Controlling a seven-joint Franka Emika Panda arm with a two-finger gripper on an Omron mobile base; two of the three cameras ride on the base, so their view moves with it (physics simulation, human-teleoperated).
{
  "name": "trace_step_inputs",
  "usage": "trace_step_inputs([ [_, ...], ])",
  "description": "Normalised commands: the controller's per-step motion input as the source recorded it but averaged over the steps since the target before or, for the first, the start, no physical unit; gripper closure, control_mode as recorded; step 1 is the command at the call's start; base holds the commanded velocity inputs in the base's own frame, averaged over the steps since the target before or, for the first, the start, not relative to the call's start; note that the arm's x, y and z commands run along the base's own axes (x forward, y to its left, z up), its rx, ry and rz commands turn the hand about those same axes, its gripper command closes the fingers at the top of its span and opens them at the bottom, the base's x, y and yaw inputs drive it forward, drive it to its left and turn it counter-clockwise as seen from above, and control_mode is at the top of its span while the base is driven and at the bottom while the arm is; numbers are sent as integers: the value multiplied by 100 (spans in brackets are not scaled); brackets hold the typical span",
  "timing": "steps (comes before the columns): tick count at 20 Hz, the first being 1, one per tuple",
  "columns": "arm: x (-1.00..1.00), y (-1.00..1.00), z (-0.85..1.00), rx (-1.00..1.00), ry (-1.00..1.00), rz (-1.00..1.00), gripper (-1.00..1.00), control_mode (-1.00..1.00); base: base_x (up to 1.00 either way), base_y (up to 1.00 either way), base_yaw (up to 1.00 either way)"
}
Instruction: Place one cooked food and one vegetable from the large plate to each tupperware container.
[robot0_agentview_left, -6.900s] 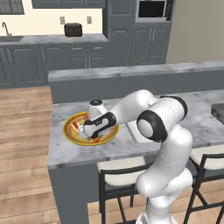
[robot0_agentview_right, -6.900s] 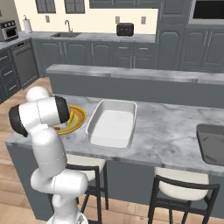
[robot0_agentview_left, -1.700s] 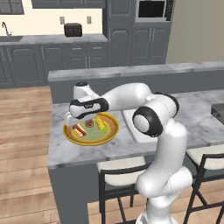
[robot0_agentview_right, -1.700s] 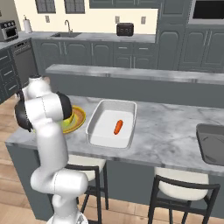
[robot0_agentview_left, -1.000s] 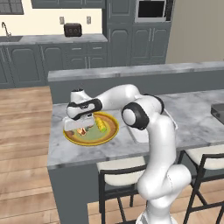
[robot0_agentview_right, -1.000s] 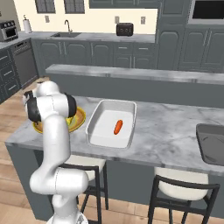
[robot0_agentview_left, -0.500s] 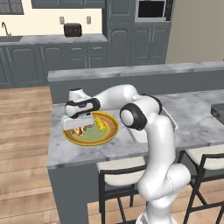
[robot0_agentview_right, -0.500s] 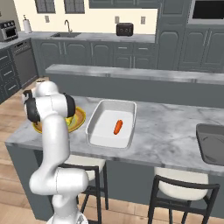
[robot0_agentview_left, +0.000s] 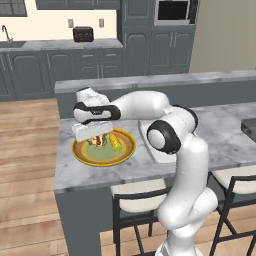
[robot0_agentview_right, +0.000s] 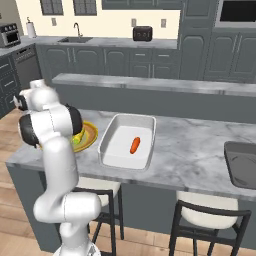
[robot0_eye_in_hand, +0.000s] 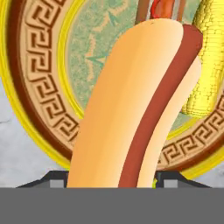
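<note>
Since a second ago the jaws have drawn in from wide apart, and the gripper (robot0_agentview_left: 96, 139) now sits low over the large plate (robot0_agentview_left: 80, 154), clamped on a hot dog (robot0_eye_in_hand: 135, 105): in the hand view the bun runs up from between the two dark finger tips (robot0_eye_in_hand: 56, 180), one on each side of it. That one plate, with its yellow rim, brown key-pattern ring and pale green centre, lies near the left end of the marble counter (robot0_agentview_right: 200, 145). On the plate beside the hot dog lies one yellow corn cob (robot0_eye_in_hand: 208, 65), and past the bun's far end a reddish piece of food (robot0_eye_in_hand: 164, 8) shows that I cannot name. To the right of the plate stands one large white tupperware container (robot0_agentview_right: 120, 123), holding a single carrot (robot0_agentview_right: 134, 145) near its middle. Further right along the counter, well apart from the plate, lies the one dark grey container (robot0_agentview_right: 244, 165). Two stools (robot0_agentview_right: 212, 215) stand under the counter's near edge.
</note>
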Motion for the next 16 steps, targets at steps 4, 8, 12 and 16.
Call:
trace_step_inputs([
  [4,-28,-100,90,-2,-7,0,100,-100,0,0,0],
  [8,-32,-100,76,0,-19,0,100,-100,0,0,0],
  [12,0,-100,9,-1,-6,0,100,-100,0,0,0],
  [16,0,-100,16,10,-12,1,100,-100,0,0,0],
])
